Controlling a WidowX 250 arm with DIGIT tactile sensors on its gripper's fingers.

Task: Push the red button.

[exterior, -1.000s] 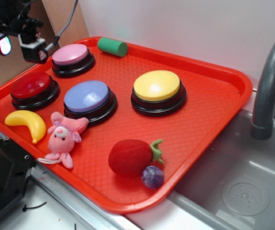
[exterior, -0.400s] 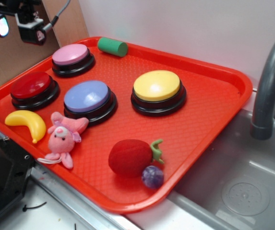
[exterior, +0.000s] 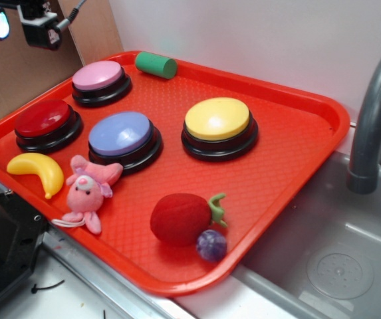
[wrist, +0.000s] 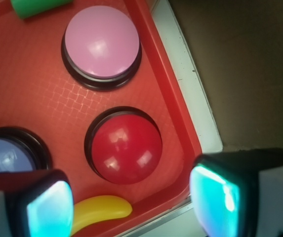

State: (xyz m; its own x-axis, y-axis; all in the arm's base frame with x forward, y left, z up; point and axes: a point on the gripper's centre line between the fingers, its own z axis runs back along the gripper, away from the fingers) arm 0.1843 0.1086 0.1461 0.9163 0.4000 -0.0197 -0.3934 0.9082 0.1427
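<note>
Gripper (wrist: 131, 202) sits high above the tray's (exterior: 296, 100) left edge, well clear of everything, jaws spread wide and holding nothing; in the wrist view its two glowing pads (wrist: 50, 210) frame the bottom of the picture. Red button (exterior: 42, 119) is on the tray at the left rim, with the pink button (exterior: 98, 75) behind it, the blue button (exterior: 120, 133) just beside it toward the tray's middle, and the banana (exterior: 36, 171) just in front. Wrist view shows the red dome slightly off the midline between the pads, toward the left one. My read: not yet over target. To do this cleanly, I'd first centre over the dome, then close the jaws or line up one pad on the dome's top so contact is a single firm point, not two pads straddling it. Come straight down, vertical, no sideways drag. Risks: clipping the tray rim, which is tight against the button's outer side, or nudging the banana. Press on the crown, not the black base ring.
</note>
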